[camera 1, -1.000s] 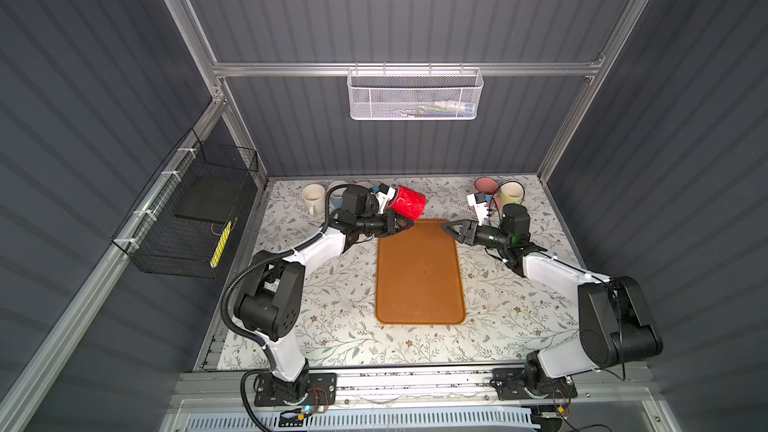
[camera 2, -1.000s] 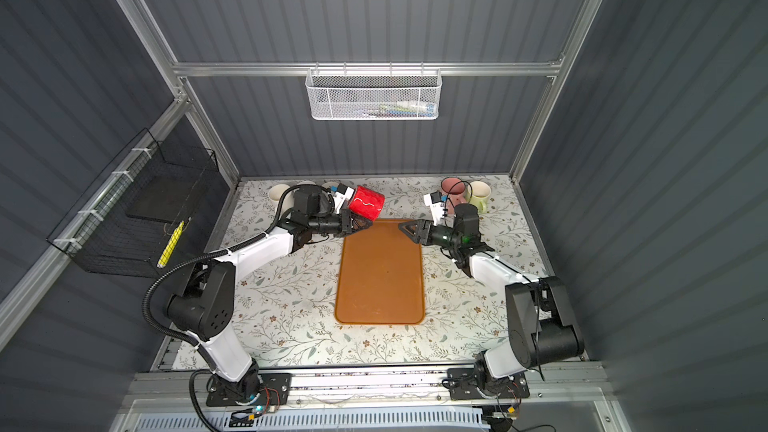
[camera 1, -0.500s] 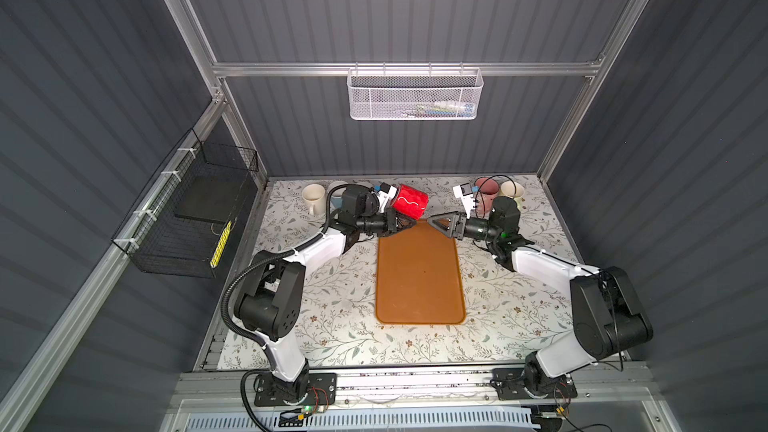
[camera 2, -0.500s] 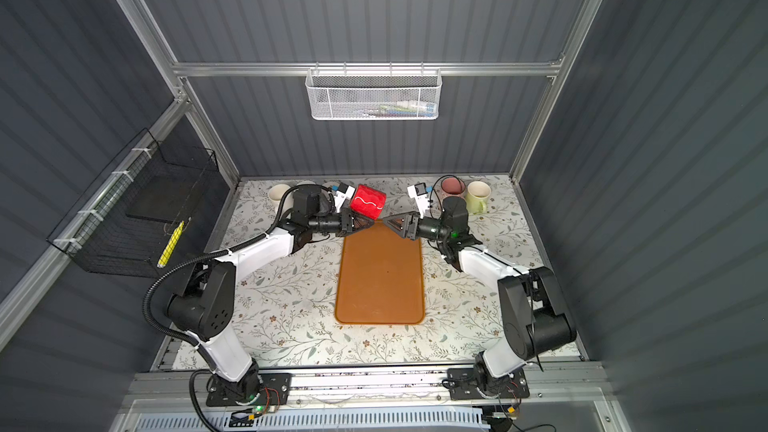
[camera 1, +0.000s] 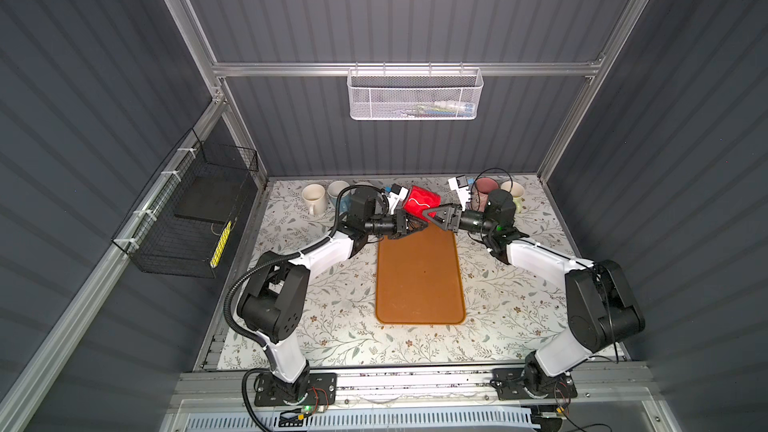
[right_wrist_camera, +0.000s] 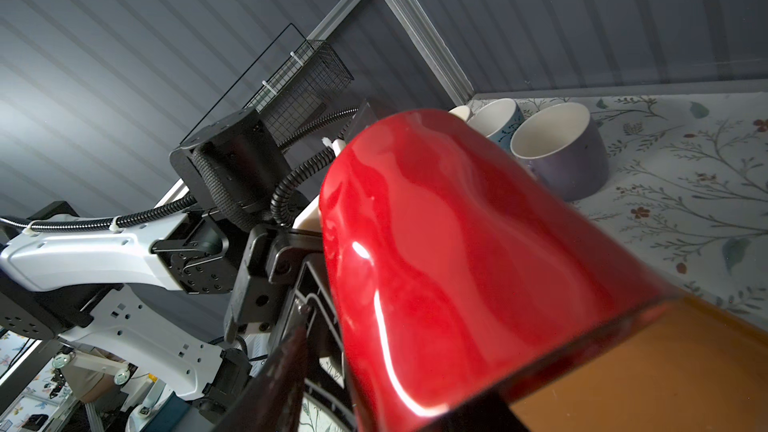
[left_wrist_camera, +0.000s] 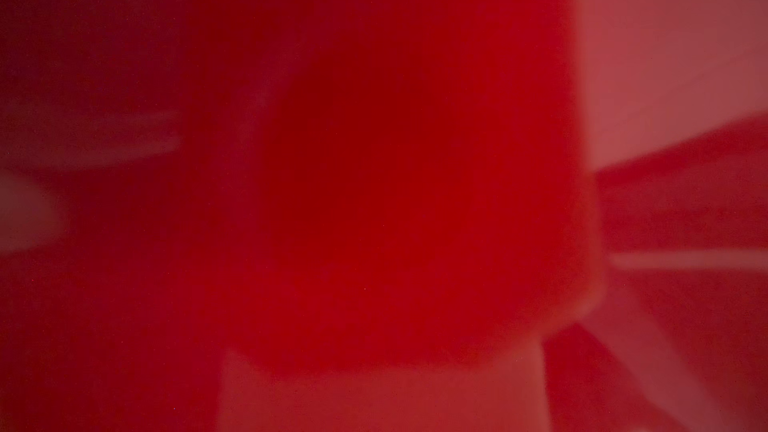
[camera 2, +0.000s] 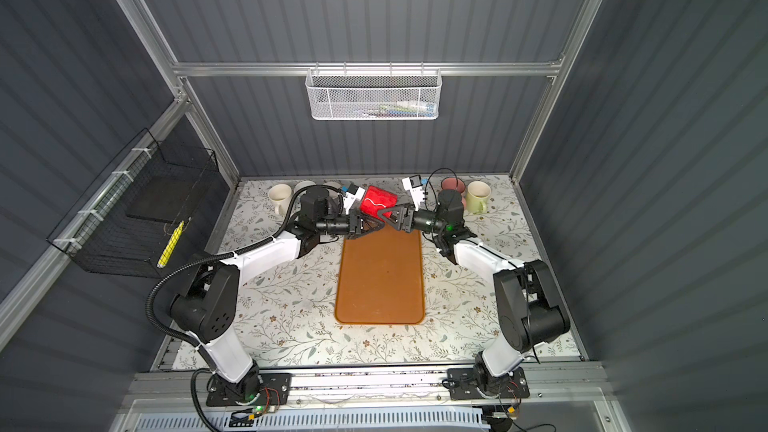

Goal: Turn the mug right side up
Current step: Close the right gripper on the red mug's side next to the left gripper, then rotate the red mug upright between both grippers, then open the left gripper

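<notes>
Risks, big to small.

- **Table (camera 1: 332, 284) & orange tray (camera 1: 419, 284):** the red mug (camera 1: 422, 203) hangs in the air over the tray's far end, tilted on its side, not upright yet. If it drops it lands on a hard surface and prob. chips or rolls toward the back.
- **Arms:** both wrists meet nose to nose over that same spot. Any extra push from the R arm could knock the L arm's hold or jam the fingers together.
- **Neighbours:** the purple mug (right_wrist_camera: 569, 160) & others stand on the table near behind. A wide swing while rotating could clip them.
- **Mug itself:** glossy, looks slippery. If one side lets go before the other has a firm hold, it slips.

Pose.

- **L arm:** reaches fwd low, forearm approx level, wrist pointing toward centre. The L gripper (camera 1: 413, 224) is clamped tight on the mug. The exact grip spot is hidden, and its wrist cam shows only red blur.
- **R arm:** mirrors it from the other side. The R gripper (camera 1: 432, 214) has its jaws apart, straddling the mug's near end in its wrist view. One finger (right_wrist_camera: 286, 367) shows a gap to the red wall, so I judge it isn't gripping yet.
</notes>
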### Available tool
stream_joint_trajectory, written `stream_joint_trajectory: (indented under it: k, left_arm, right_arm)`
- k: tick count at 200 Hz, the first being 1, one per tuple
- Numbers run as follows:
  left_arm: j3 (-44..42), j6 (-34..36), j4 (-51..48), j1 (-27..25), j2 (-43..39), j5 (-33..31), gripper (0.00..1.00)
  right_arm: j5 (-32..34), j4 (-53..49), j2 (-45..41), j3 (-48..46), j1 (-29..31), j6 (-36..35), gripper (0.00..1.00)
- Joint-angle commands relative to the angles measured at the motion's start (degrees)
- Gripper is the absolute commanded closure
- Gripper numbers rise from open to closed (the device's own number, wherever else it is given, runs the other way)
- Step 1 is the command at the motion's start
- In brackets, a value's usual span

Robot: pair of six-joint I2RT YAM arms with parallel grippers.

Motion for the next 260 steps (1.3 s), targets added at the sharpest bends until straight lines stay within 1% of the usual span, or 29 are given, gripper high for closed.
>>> stream_joint_trajectory:
  k: [1, 41, 70, 110, 139, 166, 191, 210, 224, 243, 260]
  left_arm:
    - [0.62, -2.09, 8.2, -0.45, -0.96, 2.12, 1.0]
    - [0.39, -5.14, 12.56, -1.35, 0.46, 2.14, 1.0]
    - [0.22, -7.4, 15.62, -1.95, 1.61, 2.2, 1.0]
    - [-0.29, -8.48, 17.34, -2.23, 2.01, 2.28, 1.0]
    - [-0.6, -9.06, 18.27, -2.23, 2.19, 2.39, 1.0]
    - [-0.67, -9.52, 18.8, -2.23, 2.45, 2.47, 1.0]
    - [-0.67, -9.94, 19.52, -2.23, 2.97, 2.57, 1.0]
    - [-0.83, -10.0, 19.72, -2.19, 3.33, 2.66, 1.0]
    - [-1.02, -10.27, 20.06, -2.21, 3.51, 2.44, 1.0]
    - [-0.97, -10.68, 20.69, -2.17, 3.68, 2.35, 0.91]
    - [-0.93, -10.65, 20.69, -2.08, 3.76, 2.29, 0.76]
  right_arm:
    - [-0.54, 3.52, 0.95, 1.36, 0.33, 1.16, 0.5]
    - [-0.6, 8.02, 2.13, 2.46, 0.77, 3.84, 0.51]
    - [-0.49, 8.38, 2.34, 3.13, 1.43, 3.93, 0.51]
    - [-0.42, 11.58, 2.61, 3.21, 1.66, 5.82, 0.57]
    - [-0.63, 13.8, 3.33, 3.7, 1.62, 7.45, 0.65]
    - [-0.64, 14.89, 3.69, 3.78, 1.66, 8.27, 0.77]
    - [-0.5, 14.85, 3.64, 3.79, 1.67, 8.4, 0.83]
    - [-0.3, 14.35, 3.43, 3.75, 1.66, 8.18, 0.9]
    - [-0.07, 13.16, 3.37, 3.91, 1.58, 8.03, 1.0]
    - [-0.38, 12.54, 3.56, 4.11, 1.57, 8.16, 1.0]
    - [-0.15, 11.83, 3.47, 4.17, 1.56, 7.83, 1.0]
